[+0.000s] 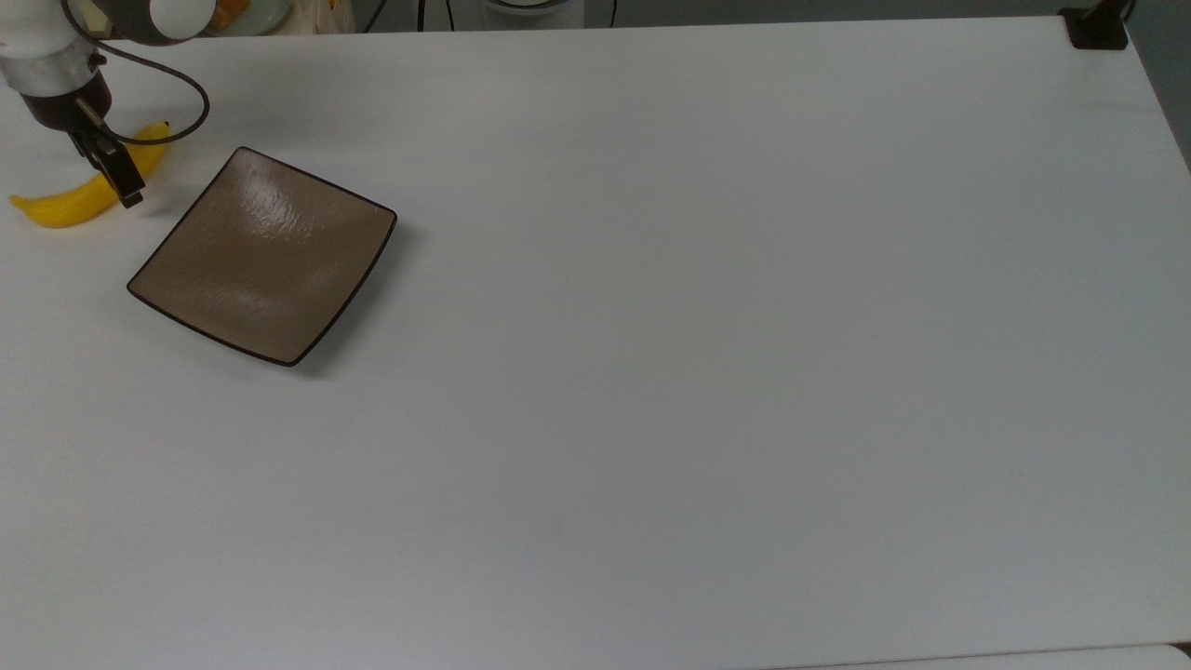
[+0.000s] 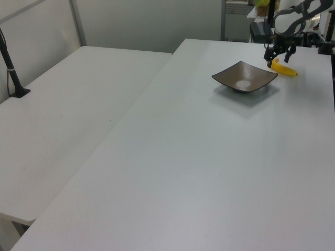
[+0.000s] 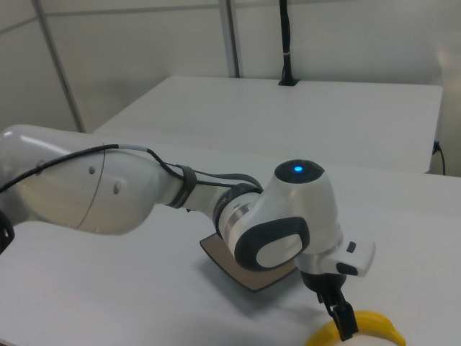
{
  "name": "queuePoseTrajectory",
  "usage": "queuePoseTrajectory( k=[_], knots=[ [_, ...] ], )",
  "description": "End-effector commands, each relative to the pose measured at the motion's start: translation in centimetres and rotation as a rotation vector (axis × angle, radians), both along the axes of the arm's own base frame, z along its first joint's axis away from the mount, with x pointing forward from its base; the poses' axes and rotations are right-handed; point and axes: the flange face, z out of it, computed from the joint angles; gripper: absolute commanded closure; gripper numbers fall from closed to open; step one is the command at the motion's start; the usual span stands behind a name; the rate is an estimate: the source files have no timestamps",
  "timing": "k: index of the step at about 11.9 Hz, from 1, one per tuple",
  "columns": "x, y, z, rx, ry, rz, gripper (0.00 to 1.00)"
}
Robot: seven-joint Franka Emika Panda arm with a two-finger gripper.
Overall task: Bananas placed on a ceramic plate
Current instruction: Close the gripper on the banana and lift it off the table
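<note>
A curved yellow banana (image 1: pixel 60 207) lies on the white table near the top view's left edge, just left of the square brown plate (image 1: pixel 265 256), which has nothing on it. My gripper (image 1: pixel 116 177) has come down over the banana's middle and stands open, with one dark finger on each side of the fruit. In the left view the gripper (image 2: pixel 278 61) straddles the banana (image 2: pixel 288 70) behind the plate (image 2: pixel 244 77). In the right view a fingertip of the gripper (image 3: pixel 344 324) sits against the banana (image 3: pixel 371 328), and the arm covers most of the plate (image 3: pixel 241 275).
The white table (image 1: pixel 707 372) stretches wide to the top view's right and bottom. A black camera post (image 1: pixel 1098 28) is clamped at its far right corner. A cable (image 1: pixel 191 116) loops off the arm near the banana. A second table (image 2: pixel 63 120) adjoins in the left view.
</note>
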Motion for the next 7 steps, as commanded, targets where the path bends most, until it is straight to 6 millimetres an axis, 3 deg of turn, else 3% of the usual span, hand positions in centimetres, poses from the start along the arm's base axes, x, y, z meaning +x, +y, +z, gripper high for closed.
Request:
queuePoseTrajectory(
  k=[1, 2, 3, 7],
  knots=[
    [0.94, -1.39, -1.43, -0.009, -0.004, -0.021, 0.02],
    [0.95, -1.41, -1.88, -0.005, 0.002, -0.016, 0.42],
    [1.04, -1.57, -1.61, -0.008, -0.003, -0.014, 0.67],
    [1.01, -2.23, -0.98, -0.014, -0.016, -0.023, 0.77]
  ],
)
